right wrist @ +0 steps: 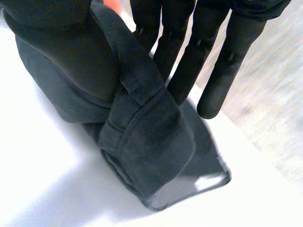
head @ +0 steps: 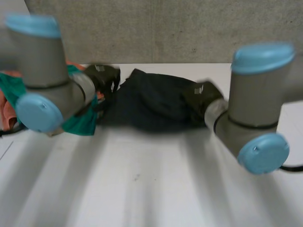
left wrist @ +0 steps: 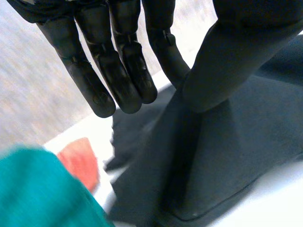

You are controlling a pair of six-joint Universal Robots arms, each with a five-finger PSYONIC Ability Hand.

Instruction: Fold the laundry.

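While the dark garment lies bunched at the far middle of the surface, my left hand pinching one end and my right hand pinching the other, I'd lift both evenly and draw them apart to flatten it.

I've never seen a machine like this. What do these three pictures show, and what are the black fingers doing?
It is a robot with two grey arms ending in black hands. One picture looks down from a camera between the arms; the other two come from cameras on each wrist. On the white table lie a dark garment, a teal cloth and an orange cloth. The left hand and the right hand each pinch the dark garment, at opposite ends.
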